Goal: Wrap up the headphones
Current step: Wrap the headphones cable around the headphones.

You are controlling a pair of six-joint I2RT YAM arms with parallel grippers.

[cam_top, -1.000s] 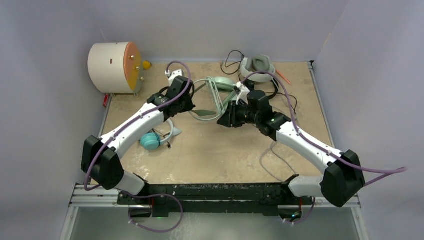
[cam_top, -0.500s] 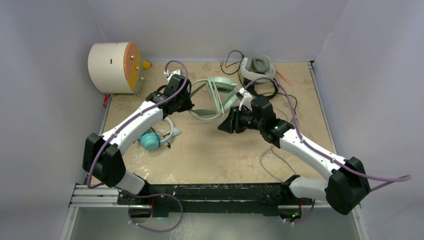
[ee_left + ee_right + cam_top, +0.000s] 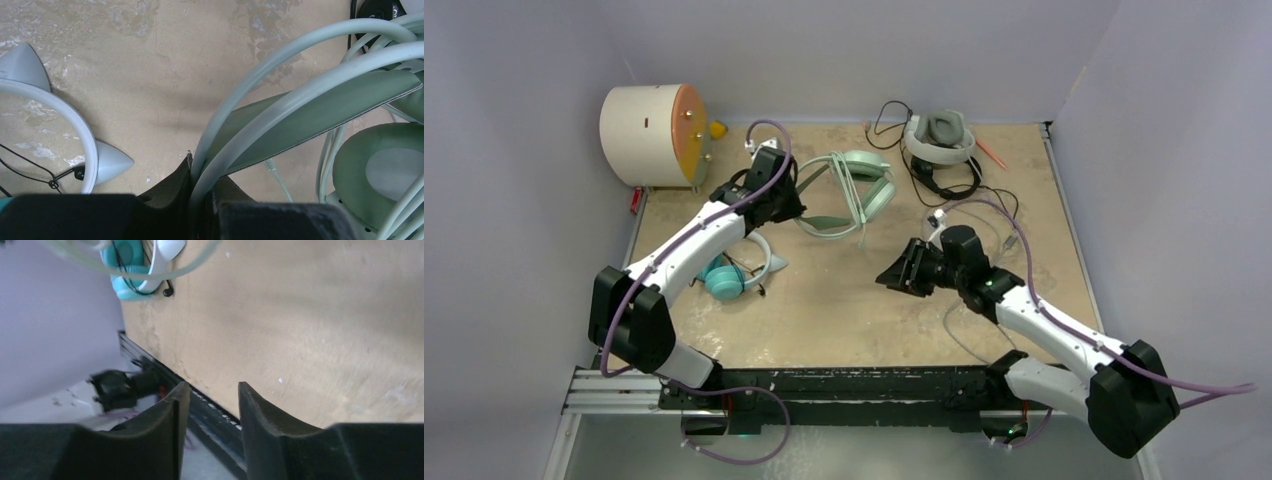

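My left gripper (image 3: 201, 187) is clamped shut on the band of the mint-green headphones (image 3: 856, 188), near the table's (image 3: 844, 325) far edge. My right gripper (image 3: 210, 395) is part open and empty. The headphones lie beyond it, toward that far edge.

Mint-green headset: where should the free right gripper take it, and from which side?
Likely the loose cable end near the ear cups, from above on the near right side. The left gripper is shut on the band, and a thin cable suits the open right gripper.
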